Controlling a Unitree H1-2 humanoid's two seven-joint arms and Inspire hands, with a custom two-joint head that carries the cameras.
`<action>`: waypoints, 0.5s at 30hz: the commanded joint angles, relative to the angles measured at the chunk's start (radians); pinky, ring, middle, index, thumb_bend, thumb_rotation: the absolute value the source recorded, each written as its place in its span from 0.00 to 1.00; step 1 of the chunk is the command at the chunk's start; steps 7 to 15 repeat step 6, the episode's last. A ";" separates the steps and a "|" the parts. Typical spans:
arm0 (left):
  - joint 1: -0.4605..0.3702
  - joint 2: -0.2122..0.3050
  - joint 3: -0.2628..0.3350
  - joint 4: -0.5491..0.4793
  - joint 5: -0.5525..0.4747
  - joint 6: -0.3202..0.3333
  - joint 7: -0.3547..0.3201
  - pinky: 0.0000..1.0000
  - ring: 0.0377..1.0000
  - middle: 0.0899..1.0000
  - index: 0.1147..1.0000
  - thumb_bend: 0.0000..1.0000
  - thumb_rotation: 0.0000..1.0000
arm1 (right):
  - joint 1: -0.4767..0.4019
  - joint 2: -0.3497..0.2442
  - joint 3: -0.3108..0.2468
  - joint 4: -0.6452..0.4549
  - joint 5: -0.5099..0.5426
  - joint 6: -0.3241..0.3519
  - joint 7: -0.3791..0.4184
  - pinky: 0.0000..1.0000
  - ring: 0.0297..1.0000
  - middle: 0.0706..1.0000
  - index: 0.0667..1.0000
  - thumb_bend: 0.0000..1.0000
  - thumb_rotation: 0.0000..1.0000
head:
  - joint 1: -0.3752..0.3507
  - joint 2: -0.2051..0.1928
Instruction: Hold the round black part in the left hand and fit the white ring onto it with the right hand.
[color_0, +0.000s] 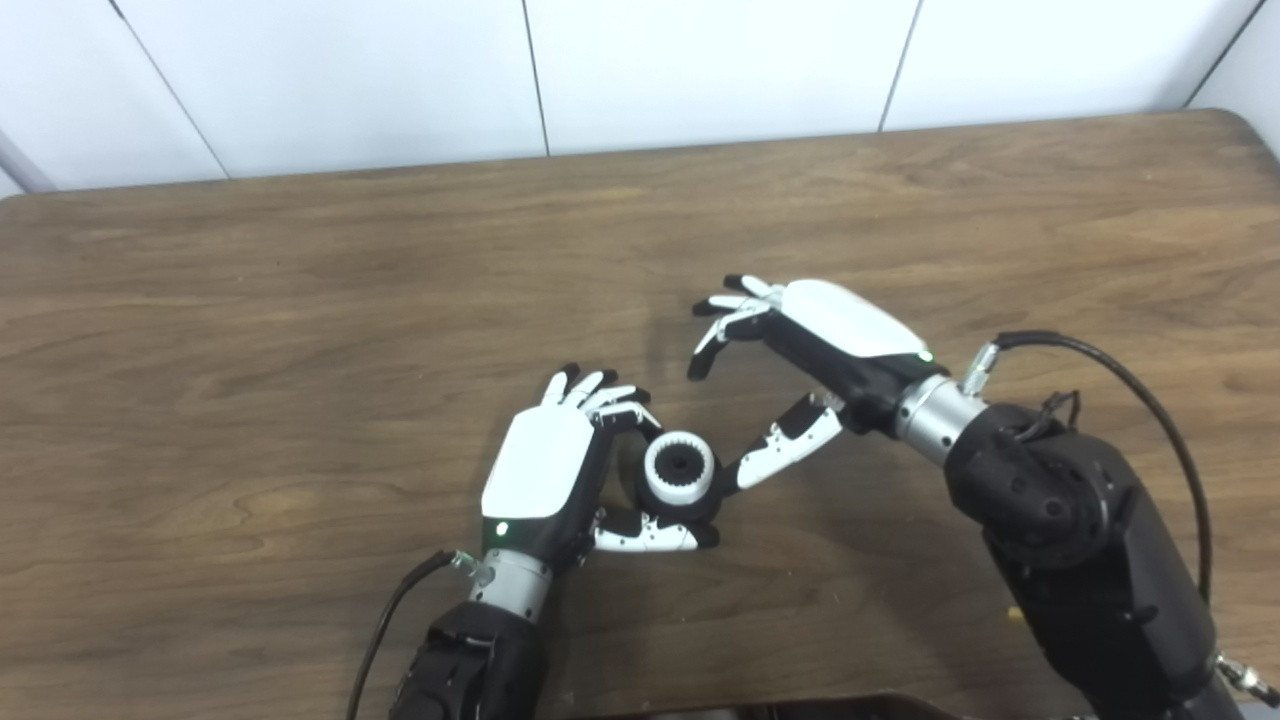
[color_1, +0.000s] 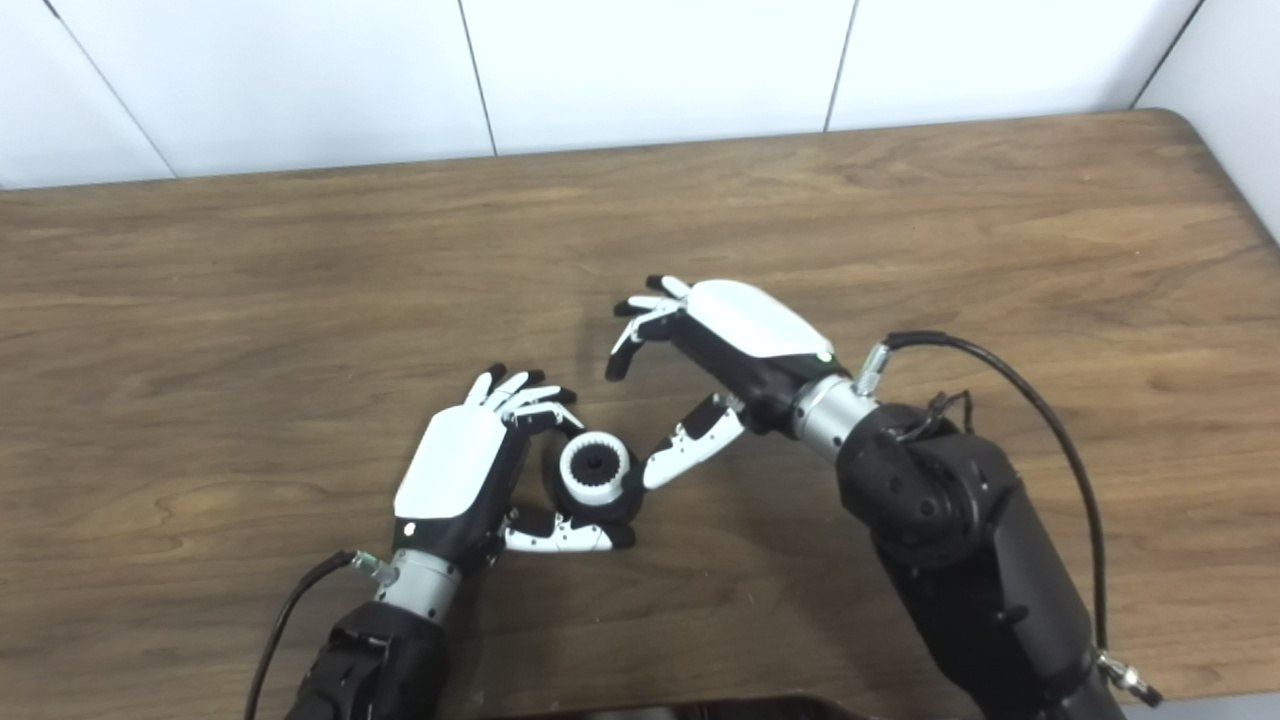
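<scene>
White ring (color_0: 679, 470) sits on top of the round black part (color_0: 690, 500), and we see both between the fingers and thumb of our left hand (color_0: 545, 470), which is closed around the black part. They rest low over the brown wooden table (color_0: 300, 300), with a white panelled wall (color_0: 700, 60) behind it. We cannot see much of the black part, because the ring and our fingers cover it. Our right hand (color_0: 820, 345) holds nothing. Its fingers (color_0: 725, 315) are spread and curled, away from the ring, and its thumb (color_0: 785, 445) points at the ring, just beside it. A black cable (color_0: 1150, 400) loops over our right arm.
</scene>
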 joint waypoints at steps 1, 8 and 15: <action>-0.002 0.008 0.004 -0.009 0.009 -0.001 -0.014 1.00 0.91 0.78 0.42 0.52 0.05 | -0.014 -0.012 -0.025 -0.042 0.007 -0.004 -0.022 1.00 1.00 0.90 0.63 1.00 0.35 | 0.001 0.000; 0.001 0.007 0.008 -0.011 0.012 0.003 -0.014 1.00 0.91 0.78 0.42 0.52 0.05 | -0.011 -0.018 -0.055 -0.046 0.021 0.007 -0.024 1.00 1.00 0.90 0.64 1.00 0.36 | 0.000 -0.002; 0.001 0.007 0.008 -0.011 0.012 0.003 -0.014 1.00 0.91 0.78 0.42 0.52 0.05 | -0.011 -0.018 -0.055 -0.046 0.021 0.007 -0.024 1.00 1.00 0.90 0.64 1.00 0.36 | 0.000 -0.002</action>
